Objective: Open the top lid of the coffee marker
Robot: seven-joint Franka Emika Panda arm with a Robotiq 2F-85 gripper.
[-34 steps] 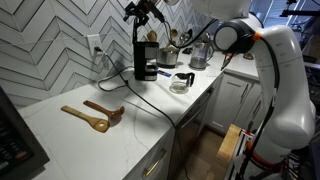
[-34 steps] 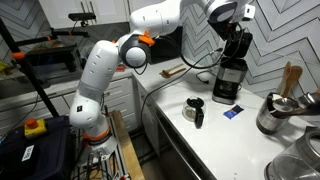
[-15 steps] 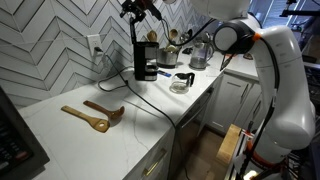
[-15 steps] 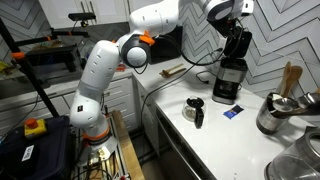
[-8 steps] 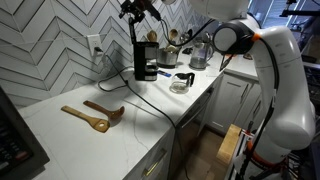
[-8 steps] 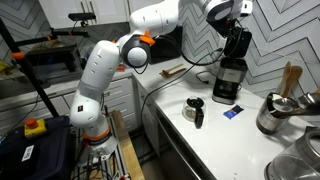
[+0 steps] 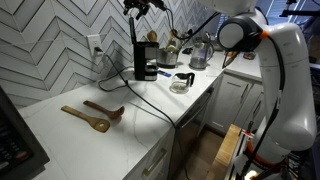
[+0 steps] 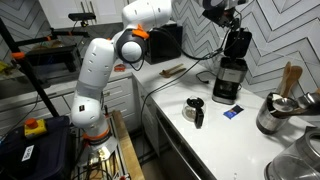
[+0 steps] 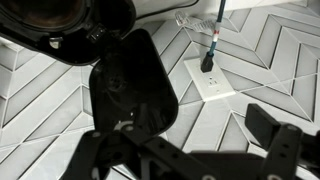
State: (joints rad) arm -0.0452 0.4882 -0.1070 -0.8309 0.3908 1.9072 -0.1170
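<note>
The black coffee maker (image 7: 146,62) stands on the white counter against the herringbone wall; it also shows in an exterior view (image 8: 227,82). Its top lid (image 8: 238,42) stands raised upright. In the wrist view the lid (image 9: 135,85) is a dark rounded flap beside the open top (image 9: 45,25). My gripper (image 7: 143,5) hangs above the machine, clear of the lid, near the frame's top edge (image 8: 222,12). In the wrist view the gripper (image 9: 190,150) is open and empty, with one finger (image 9: 280,140) at the right.
A glass carafe (image 7: 182,82) sits on the counter beside the machine, and also shows in an exterior view (image 8: 195,108). Wooden spoons (image 7: 95,115) lie nearer. A utensil holder (image 7: 170,50) and kettle (image 7: 198,55) stand behind. A wall outlet (image 9: 210,80) holds the cord. A pot (image 8: 275,115) stands nearby.
The gripper has risen up and away from the coffee maker's top. The lid stays upright.
</note>
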